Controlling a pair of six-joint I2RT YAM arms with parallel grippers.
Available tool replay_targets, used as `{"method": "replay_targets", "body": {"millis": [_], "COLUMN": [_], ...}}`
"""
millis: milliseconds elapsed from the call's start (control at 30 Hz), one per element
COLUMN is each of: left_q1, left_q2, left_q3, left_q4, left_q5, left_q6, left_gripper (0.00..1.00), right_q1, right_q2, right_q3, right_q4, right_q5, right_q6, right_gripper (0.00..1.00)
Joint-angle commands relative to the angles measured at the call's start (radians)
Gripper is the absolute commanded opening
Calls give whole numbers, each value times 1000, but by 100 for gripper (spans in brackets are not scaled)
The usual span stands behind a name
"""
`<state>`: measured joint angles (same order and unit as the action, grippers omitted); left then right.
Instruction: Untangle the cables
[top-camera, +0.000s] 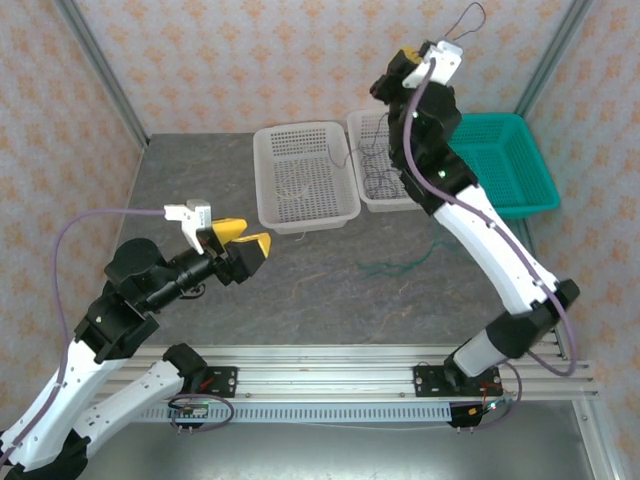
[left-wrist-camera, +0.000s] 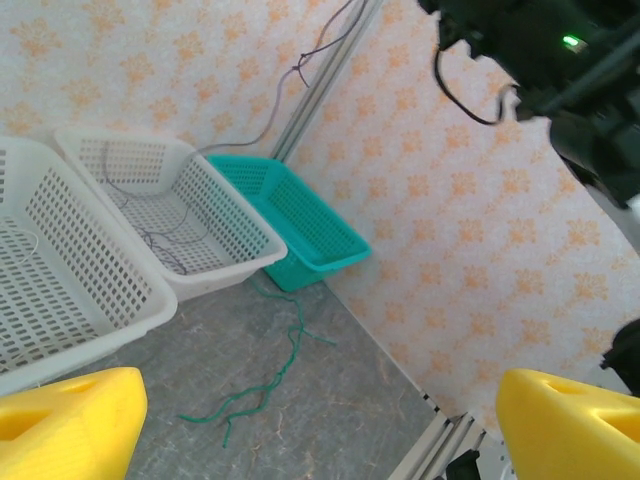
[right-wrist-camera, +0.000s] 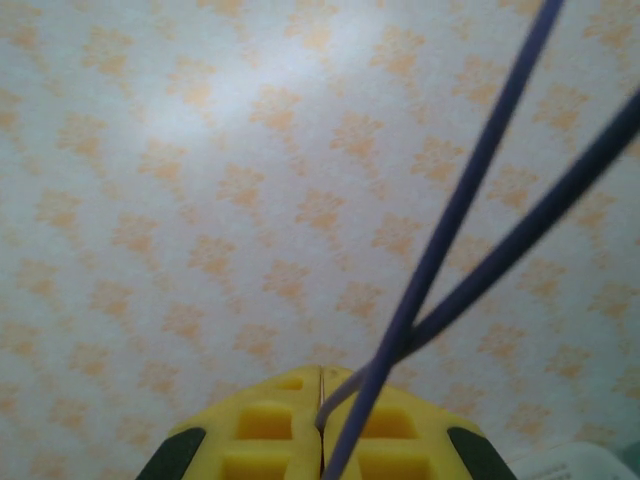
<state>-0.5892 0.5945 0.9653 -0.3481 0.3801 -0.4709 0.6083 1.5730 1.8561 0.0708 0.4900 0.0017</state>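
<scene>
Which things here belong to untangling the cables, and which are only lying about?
Job: dark purplish cable pinched in the right gripper; loose green cable; dark cables in the middle white basket.
Lying about: left white basket; middle white basket; teal basket.

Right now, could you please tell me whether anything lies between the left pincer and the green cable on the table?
Nothing visible does. The open left pincer faces the green cable across bare grey table; the white basket sits farther back, off that line.
</scene>
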Motion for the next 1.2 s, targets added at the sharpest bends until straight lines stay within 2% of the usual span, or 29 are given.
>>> {"method": "replay_targets", "body": {"millis": [0, 133, 267, 533, 833, 933, 967, 1100, 1167], "left_q1": [-9, -9, -9, -9, -9, -9, -10, -9, -10], "left_q2": [-40, -69, -80, -88, -129, -130, -128, -127, -124], "left_q3": [-18, -39, -49, -73, -80, -76, -73, -69, -69], "left_q4": [23, 18, 9, 27, 2, -6, -8, -11, -9], "left_q5": [-30, -51, -48, -51, -80, -80, -80, -78, -78], "left_q6": [4, 6, 1, -24, -40, -40, -40, -42, -41], "left_gripper": [91, 91, 91, 91, 91, 91, 90, 91, 91], "right_q1": [-42, -90, -141, -155, -205, -218, -226, -251, -252], "right_q2": [120, 327, 598, 770, 917, 947, 953, 943, 921], "right_q3": [151, 425, 871, 881, 876, 876, 875, 879, 878], "right_q4": [-108, -237, -554, -807, -989, -1023, -1033, -1060, -1069], "right_q5": [89, 111, 116, 82, -118, -175, -211, -283, -281], "right_q6": [-28, -58, -2, 268, 414, 400, 394, 371, 341], "right_gripper": [0, 0, 0, 0, 1, 9, 17, 59, 66]}}
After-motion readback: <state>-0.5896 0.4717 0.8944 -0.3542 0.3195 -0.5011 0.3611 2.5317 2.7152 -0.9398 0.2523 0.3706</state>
